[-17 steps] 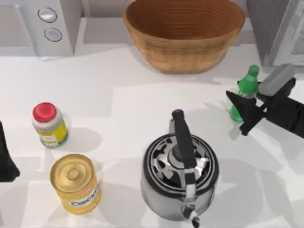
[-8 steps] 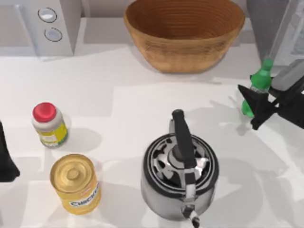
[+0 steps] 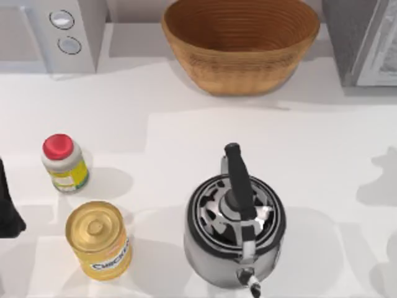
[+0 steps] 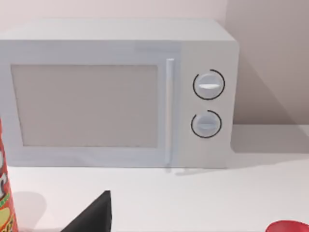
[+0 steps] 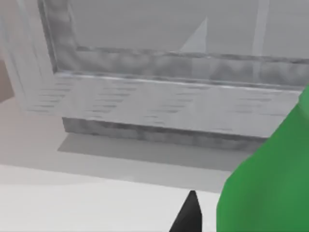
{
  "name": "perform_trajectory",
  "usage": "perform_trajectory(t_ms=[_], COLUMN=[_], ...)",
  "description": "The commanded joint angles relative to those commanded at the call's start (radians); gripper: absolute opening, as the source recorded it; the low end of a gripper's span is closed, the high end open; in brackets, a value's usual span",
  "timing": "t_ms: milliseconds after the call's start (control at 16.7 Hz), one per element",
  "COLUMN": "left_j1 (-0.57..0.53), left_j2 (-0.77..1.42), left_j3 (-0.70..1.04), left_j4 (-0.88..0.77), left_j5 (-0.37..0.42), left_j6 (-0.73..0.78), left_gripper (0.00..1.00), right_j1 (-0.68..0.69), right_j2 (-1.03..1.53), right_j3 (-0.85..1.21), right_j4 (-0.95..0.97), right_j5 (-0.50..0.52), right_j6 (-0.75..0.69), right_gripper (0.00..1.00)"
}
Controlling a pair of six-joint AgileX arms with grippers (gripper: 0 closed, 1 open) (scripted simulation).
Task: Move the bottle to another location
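In the right wrist view the green bottle (image 5: 270, 179) looms large and close, held above the white table. My right gripper (image 5: 241, 215) is shut on it, and one black fingertip (image 5: 189, 212) shows beside the bottle. On the table's right side lies a soft shadow (image 3: 379, 180). My left arm (image 3: 7, 208) stays parked at the table's left edge.
A steel kettle (image 3: 234, 230) stands front centre. A wicker basket (image 3: 240, 43) sits at the back, a white microwave (image 3: 56, 31) back left, a grey appliance (image 3: 363, 37) back right. A red-lidded jar (image 3: 64, 162) and a gold can (image 3: 99, 239) stand at the left.
My right gripper has carried the bottle up and to the right, out of the top view. The left arm and the other objects have not moved.
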Motion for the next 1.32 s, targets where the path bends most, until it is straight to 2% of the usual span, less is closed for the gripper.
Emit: perform_trajectory(t_ms=[180,360,660,1320], left_j1=[0.0,0.0,0.0,0.0], left_j2=[0.0,0.0,0.0,0.0], left_j3=[0.0,0.0,0.0,0.0], left_j4=[0.0,0.0,0.0,0.0], left_j5=[0.0,0.0,0.0,0.0], left_j6=[0.0,0.0,0.0,0.0], left_gripper=[1.0,1.0,1.0,1.0], right_j1=[-0.142,-0.19,-0.181,-0.096], right_j2=[-0.075,-0.112,-0.091,0.184], right_j3=[-0.04,-0.06,-0.051,0.107], right_j4=[-0.022,-0.031,-0.025,0.11], right_j5=[0.009,0.014,0.017,0.11], right_j6=[-0.007,-0.016,-0.015,0.007], right_gripper=[0.0,0.0,0.0,0.0])
